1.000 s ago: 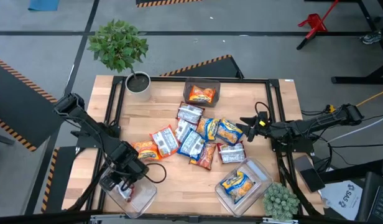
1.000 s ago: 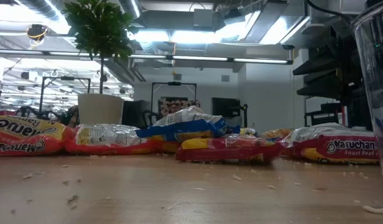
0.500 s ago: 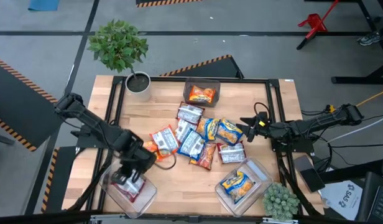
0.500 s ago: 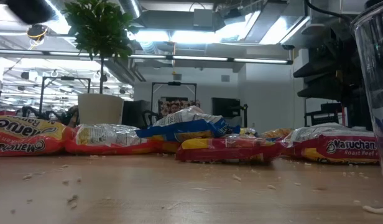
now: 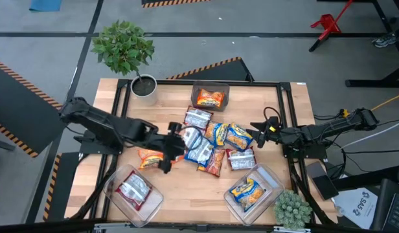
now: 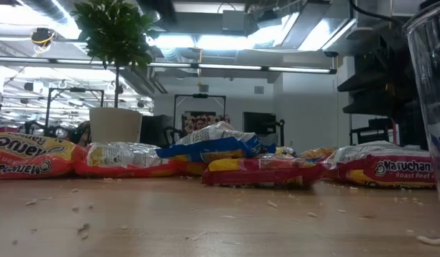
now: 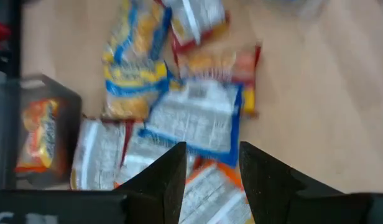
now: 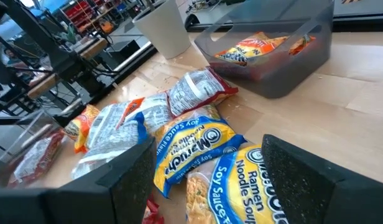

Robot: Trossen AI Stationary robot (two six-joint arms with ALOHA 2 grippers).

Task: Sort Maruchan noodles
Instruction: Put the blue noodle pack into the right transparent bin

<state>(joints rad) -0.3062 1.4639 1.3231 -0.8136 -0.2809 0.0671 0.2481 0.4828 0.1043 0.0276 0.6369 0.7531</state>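
Observation:
Several Maruchan packets (image 5: 209, 144) lie in a loose pile at mid table: orange, blue-and-yellow, and silver with dark red. My left gripper (image 5: 171, 149) hovers open over the pile's left side; in the left wrist view (image 7: 211, 167) it hangs above a blue-edged packet (image 7: 198, 118) lying label side down and holds nothing. My right gripper (image 5: 256, 136) waits open at the pile's right side, above a blue-and-yellow packet (image 8: 194, 149). In the low view the blue-edged packet lies propped on others.
Three clear bins stand around the pile. The far one (image 5: 210, 88) holds an orange packet, the near-left one (image 5: 152, 204) a silver-and-red packet, the near-right one (image 5: 272, 178) a blue-and-yellow packet. A potted plant (image 5: 125, 52) stands at the far left corner, a small succulent (image 5: 291, 210) at the near right.
My left gripper has risen out of the near-left bin and swung toward the table's right and far side, arriving over the left of the pile. A silver-and-red packet now lies uncovered in that bin. My right arm has kept still.

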